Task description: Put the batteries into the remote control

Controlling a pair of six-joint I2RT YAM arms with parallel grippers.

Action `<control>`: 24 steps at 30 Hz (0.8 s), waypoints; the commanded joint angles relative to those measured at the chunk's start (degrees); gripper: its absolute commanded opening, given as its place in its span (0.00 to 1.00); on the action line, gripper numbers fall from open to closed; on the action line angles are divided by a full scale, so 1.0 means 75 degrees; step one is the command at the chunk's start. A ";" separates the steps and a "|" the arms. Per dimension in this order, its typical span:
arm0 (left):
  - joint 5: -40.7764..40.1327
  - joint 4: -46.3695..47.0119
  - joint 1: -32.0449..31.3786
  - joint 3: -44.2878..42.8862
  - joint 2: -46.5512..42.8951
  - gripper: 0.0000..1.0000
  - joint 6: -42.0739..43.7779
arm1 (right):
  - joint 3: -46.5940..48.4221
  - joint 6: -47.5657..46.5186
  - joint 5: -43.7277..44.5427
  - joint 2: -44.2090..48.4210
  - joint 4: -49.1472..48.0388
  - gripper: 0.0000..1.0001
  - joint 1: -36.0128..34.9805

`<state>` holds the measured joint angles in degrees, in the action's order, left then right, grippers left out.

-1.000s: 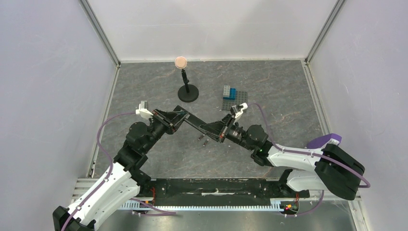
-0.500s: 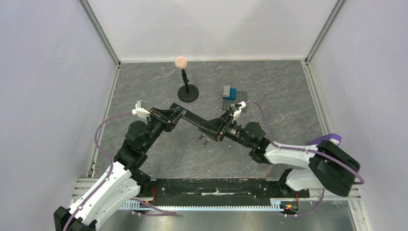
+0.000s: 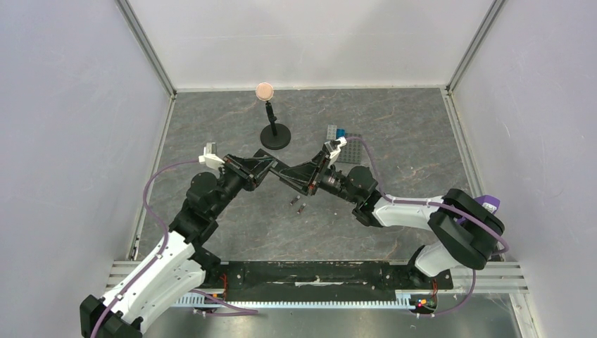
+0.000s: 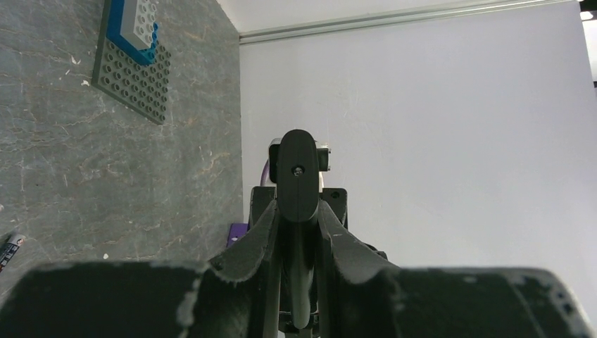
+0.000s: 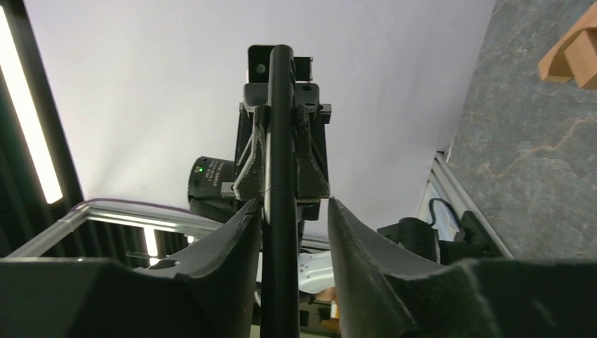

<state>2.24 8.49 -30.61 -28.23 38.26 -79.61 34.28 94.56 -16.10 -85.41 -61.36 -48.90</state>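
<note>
The remote control (image 3: 285,172), a long black bar, is held in the air over the table's middle. My left gripper (image 3: 269,166) is shut on its left part; the left wrist view shows the remote edge-on (image 4: 299,186) pinched between both fingers of the left gripper (image 4: 299,236). My right gripper (image 3: 304,177) is around the other end. In the right wrist view the remote (image 5: 279,141) lies against one finger of the right gripper (image 5: 292,211), with a clear gap to the other. Two batteries (image 3: 298,205) lie on the table below; one shows in the left wrist view (image 4: 10,248).
A black stand (image 3: 274,135) with a round pink top is behind the grippers. A grey studded baseplate (image 3: 351,145) with blue and grey bricks is partly hidden behind the right wrist; it also shows in the left wrist view (image 4: 130,77). White walls enclose the table.
My right gripper has slid left and toward the back along the remote, closer to the left gripper. The remote's right end is about as high as before. The batteries have not moved.
</note>
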 commanded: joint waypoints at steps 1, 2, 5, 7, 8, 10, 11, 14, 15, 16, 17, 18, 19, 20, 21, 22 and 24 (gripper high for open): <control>0.0040 0.0367 0.0003 -0.0336 -0.0141 0.02 0.0129 | -0.0094 0.0359 -0.0114 -0.0162 -0.0754 0.36 0.0005; -0.0007 0.0365 0.0002 -0.0319 -0.0180 0.02 0.0107 | -0.0137 0.0370 -0.0196 -0.0195 -0.0759 0.33 0.0005; -0.0105 0.0359 0.0009 -0.0311 -0.0248 0.02 0.0150 | -0.0372 0.0422 -0.0316 -0.0189 -0.0820 0.25 0.0005; -0.0160 0.0346 0.0009 -0.0331 -0.0263 0.02 0.0185 | -0.0589 0.0423 -0.0348 -0.0105 -0.0817 0.22 0.0005; -0.0178 0.0313 0.0013 -0.0352 -0.0251 0.02 0.0203 | -0.0728 0.0413 -0.0342 -0.0065 -0.0818 0.22 0.0005; -0.0265 0.0181 0.0015 -0.0405 -0.0261 0.02 0.0247 | -0.1069 0.0399 -0.0222 0.0118 -0.0866 0.22 0.0005; -0.0268 0.0158 0.0011 -0.0402 -0.0281 0.02 0.0283 | -0.1269 0.0378 -0.0156 0.0212 -0.0944 0.23 0.0002; -0.0617 0.0087 0.0015 -0.0437 -0.0343 0.02 0.0422 | -0.1630 0.0334 -0.0116 0.0385 -0.1041 0.24 0.0039; -0.0642 0.0087 0.0015 -0.0452 -0.0344 0.02 0.0453 | -0.1687 0.0343 -0.0127 0.0404 -0.1102 0.24 0.0040; -0.0639 0.0087 0.0015 -0.0472 -0.0314 0.02 0.0486 | -0.1731 0.0341 -0.0157 0.0416 -0.1167 0.24 0.0040; -0.0622 0.0084 0.0015 -0.0474 -0.0289 0.02 0.0496 | -0.1745 0.0341 -0.0185 0.0409 -0.1214 0.24 0.0043; -0.0591 0.0097 0.0012 -0.0496 -0.0244 0.02 0.0494 | -0.1736 0.0343 -0.0216 0.0387 -0.1257 0.23 0.0040; -0.0554 0.0108 0.0015 -0.0499 -0.0218 0.02 0.0500 | -0.1715 0.0335 -0.0220 0.0374 -0.1272 0.22 0.0036; -0.0509 0.0130 0.0007 -0.0513 -0.0193 0.02 0.0502 | -0.1678 0.0335 -0.0231 0.0342 -0.1281 0.19 0.0040; -0.0481 0.0133 0.0014 -0.0509 -0.0174 0.02 0.0502 | -0.1628 0.0315 -0.0257 0.0311 -0.1281 0.17 0.0040; -0.0473 0.0133 0.0014 -0.0513 -0.0178 0.02 0.0509 | -0.1580 0.0317 -0.0279 0.0300 -0.1269 0.16 0.0040; -0.0508 0.0105 0.0015 -0.0497 -0.0232 0.02 0.0525 | -0.1513 0.0317 -0.0321 0.0246 -0.1290 0.14 0.0034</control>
<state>3.49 3.16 -31.62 -28.25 37.50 -77.06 23.16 97.97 -16.23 -83.13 -71.20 -48.88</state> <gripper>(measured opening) 0.255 0.201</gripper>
